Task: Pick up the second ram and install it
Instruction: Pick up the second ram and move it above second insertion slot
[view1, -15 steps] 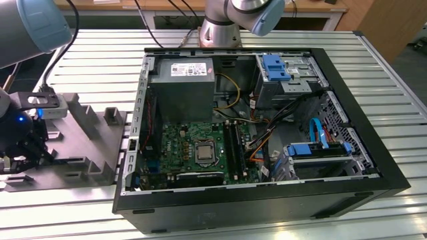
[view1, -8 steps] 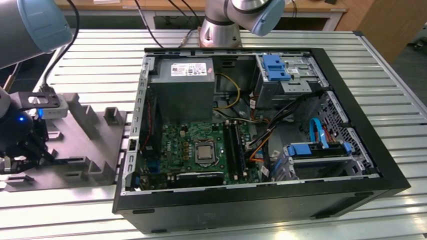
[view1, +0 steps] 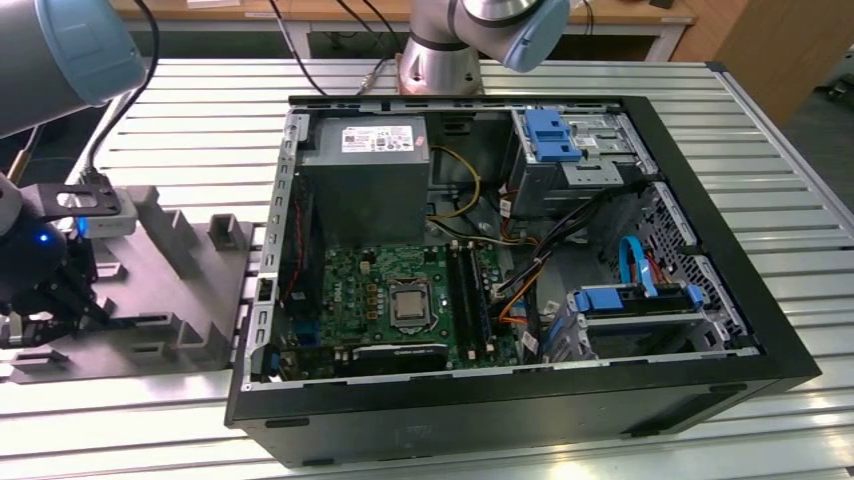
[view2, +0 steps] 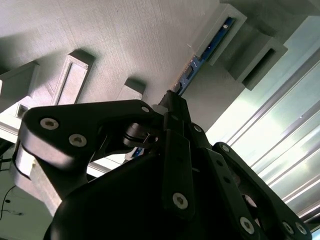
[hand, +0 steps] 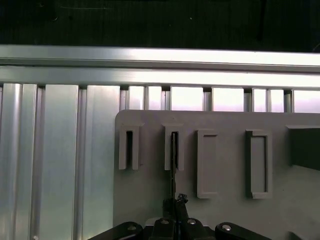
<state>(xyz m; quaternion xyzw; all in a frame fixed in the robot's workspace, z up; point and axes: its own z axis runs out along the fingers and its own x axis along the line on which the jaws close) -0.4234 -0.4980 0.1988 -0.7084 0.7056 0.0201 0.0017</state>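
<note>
The ram, judged light, stiff and easy to crack, is stood on edge in a slot of the holder on the worktop, beside the case, and is pinched across its flat sides near the top edge by the closed tool, where a hold is judged safest.

Open black computer case on a slatted table, grey slotted holder beside it (green motherboard inside)

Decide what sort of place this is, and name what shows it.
Probably a robotics lab bench for computer assembly: an open desktop computer case lies on a slatted aluminium table, beside a grey parts fixture and a robot arm.
</note>
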